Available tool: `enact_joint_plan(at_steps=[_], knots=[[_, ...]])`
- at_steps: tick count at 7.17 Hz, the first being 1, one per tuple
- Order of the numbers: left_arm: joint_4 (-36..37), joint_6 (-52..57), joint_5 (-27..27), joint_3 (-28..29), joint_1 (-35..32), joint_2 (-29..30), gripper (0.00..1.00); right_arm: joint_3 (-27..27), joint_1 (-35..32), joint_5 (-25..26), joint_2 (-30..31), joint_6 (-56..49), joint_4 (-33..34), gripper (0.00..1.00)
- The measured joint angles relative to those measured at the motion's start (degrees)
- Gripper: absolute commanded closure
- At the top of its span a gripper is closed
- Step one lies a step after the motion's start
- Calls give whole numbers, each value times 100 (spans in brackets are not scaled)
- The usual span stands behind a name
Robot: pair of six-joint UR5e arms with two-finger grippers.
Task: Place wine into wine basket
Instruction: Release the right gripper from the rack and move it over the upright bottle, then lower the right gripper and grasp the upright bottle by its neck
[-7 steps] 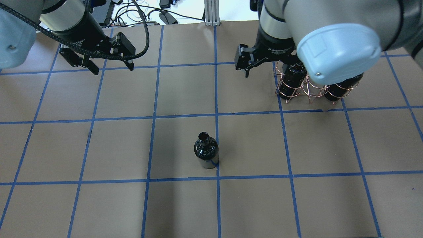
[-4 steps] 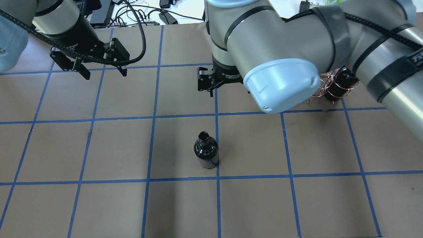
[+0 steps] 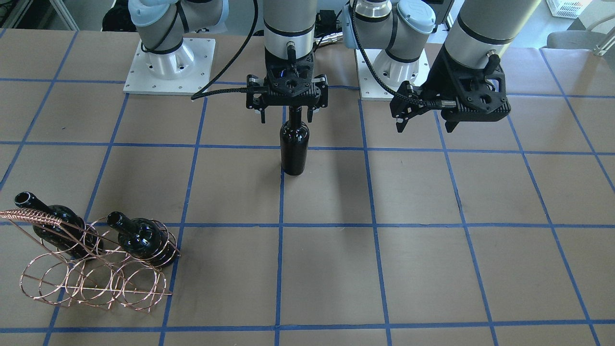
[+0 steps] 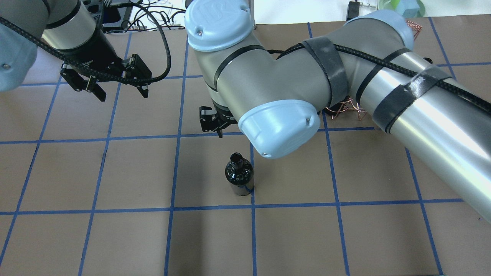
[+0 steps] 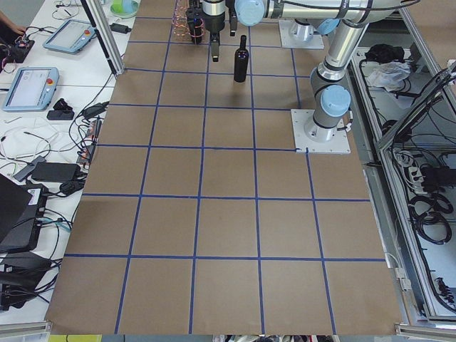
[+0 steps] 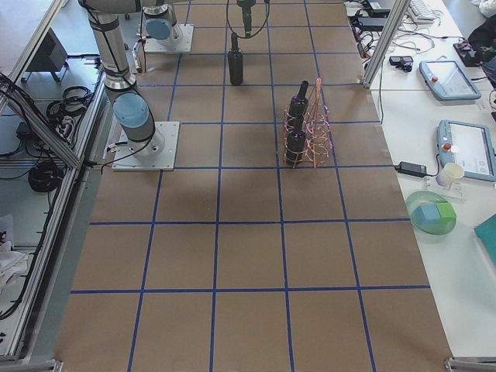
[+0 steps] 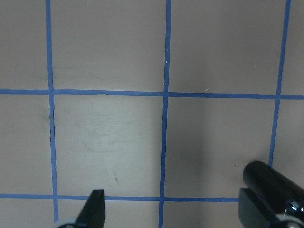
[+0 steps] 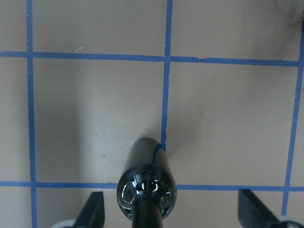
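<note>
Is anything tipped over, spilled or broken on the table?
No, nothing looks spilled, broken or tipped over. One glossy black glass bottle stands upright by itself in the middle of the table, outside the copper wire basket. The basket holds two more black bottles.

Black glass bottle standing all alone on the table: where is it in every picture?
Front-facing: black glass bottle, top middle.
Overhead: bottle, centre.
Exterior left: bottle, top middle.
Exterior right: bottle, top middle.
Left wrist: bottle, bottom right.
Right wrist: bottle, bottom middle.
Shared landmark: blue tape line under its base.
</note>
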State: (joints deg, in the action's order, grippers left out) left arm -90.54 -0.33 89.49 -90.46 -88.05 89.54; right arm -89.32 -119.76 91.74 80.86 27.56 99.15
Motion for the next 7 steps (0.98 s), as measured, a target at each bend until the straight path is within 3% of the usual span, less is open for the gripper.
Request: enact_joint_plan(at_steps=[2,4,5,7], knots=[[2,6,5,-27,3,-10,0,-112,-144,-6,-71,90,-46,7],[0,9,0,-48,9,-13,0,-252,-195,-42,-101,103,-55,25],[-2,12,-1,-65,11,-14,0,-310,-201,-87,-106,102,-50,34],[-1,15,1,-75,17,-13,0,-345,-205,-123,-113,101,-34,65]])
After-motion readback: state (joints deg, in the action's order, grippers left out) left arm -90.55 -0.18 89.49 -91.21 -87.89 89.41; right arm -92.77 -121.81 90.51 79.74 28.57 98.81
